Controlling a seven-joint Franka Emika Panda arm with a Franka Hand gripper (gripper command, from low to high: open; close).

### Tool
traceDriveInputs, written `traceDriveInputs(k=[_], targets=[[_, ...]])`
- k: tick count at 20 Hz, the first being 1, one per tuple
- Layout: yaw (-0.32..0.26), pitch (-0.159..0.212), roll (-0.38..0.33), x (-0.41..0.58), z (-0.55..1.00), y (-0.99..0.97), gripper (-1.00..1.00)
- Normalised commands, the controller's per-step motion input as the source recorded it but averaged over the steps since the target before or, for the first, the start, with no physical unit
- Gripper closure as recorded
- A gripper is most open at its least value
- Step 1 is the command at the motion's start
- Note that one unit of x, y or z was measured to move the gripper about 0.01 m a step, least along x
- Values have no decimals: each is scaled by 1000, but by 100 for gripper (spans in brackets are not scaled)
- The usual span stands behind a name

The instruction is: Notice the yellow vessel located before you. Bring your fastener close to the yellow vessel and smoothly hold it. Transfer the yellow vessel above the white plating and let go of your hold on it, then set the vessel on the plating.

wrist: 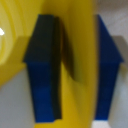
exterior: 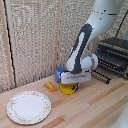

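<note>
Fingers straddle the yellow vessel's rim; about half open, still closing.

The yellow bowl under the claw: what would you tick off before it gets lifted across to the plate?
1. Fingers straddle the yellow bowl wall: ok, one each side in the wrist view.
2. Gripper fully clamped: not ok, still closing.
3. Bowl off the table: not ok.
4. White plate free to receive it: ok.
5. Orange piece and blue cup apart from the bowl: piece ok, cup cannot tell.
</note>
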Motion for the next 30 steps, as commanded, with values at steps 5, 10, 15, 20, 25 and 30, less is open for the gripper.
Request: traceDriveInputs(k=[5, 10, 15, 20, 25, 30], targets=[[24, -60, -8, -57, 502, 45, 100], [25, -28, 0, 0, 661, 188, 100], [47, 0, 0, 16, 764, 307, 100], [73, 26, 0, 205, 722, 429, 100], [59, 57, 0, 430, 479, 654, 100], [75, 63, 0, 419, 318, 741, 100]])
